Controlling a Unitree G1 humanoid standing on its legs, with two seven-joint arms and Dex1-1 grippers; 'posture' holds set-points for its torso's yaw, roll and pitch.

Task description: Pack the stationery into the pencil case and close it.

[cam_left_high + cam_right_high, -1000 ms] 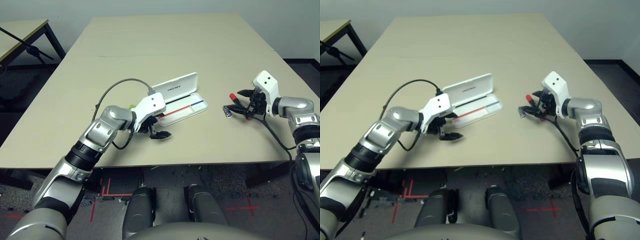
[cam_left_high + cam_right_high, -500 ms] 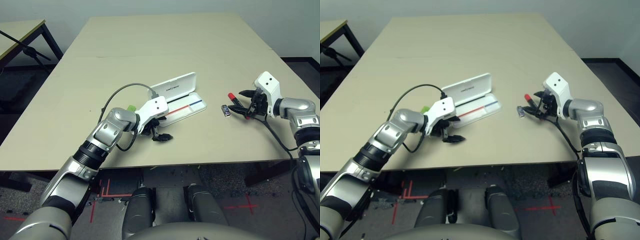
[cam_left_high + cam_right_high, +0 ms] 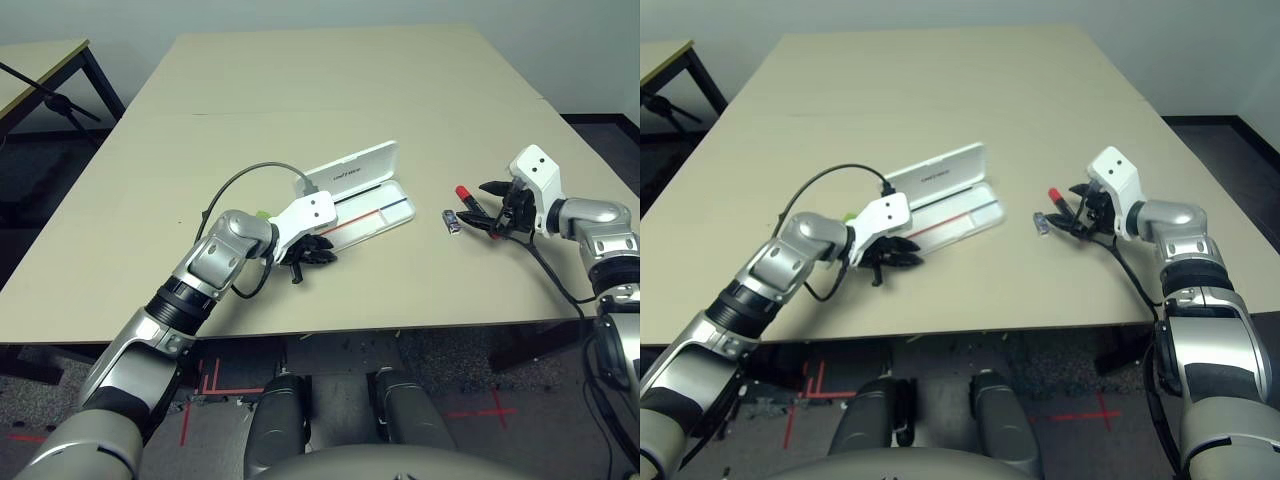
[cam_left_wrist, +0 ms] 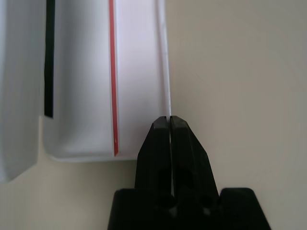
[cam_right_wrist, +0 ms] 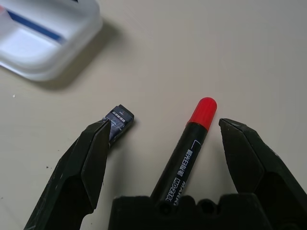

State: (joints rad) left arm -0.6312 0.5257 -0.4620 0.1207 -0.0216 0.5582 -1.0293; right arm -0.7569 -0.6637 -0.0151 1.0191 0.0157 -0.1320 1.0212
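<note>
The white pencil case (image 3: 352,177) lies open mid-table, lid tilted back, red and blue line in its tray (image 4: 136,72). My left gripper (image 3: 318,256) is shut at the tray's near left corner, with the thin front wall pinched between its fingers (image 4: 184,143). A bit of green highlighter cap (image 3: 262,214) peeks out behind my left wrist. To the right, the red marker (image 5: 184,153) lies on the table between the open fingers of my right gripper (image 5: 164,125). The small dark-and-silver piece (image 5: 118,120) rests by one fingertip.
The case's corner (image 5: 43,48) lies a short way left of the marker. A second table (image 3: 40,60) and a black stand sit at the far left. The beige table (image 3: 330,90) stretches wide behind the case.
My left gripper has gone from open to shut and has drawn in to the case's near left corner. The right arm has stayed put around the marker.
</note>
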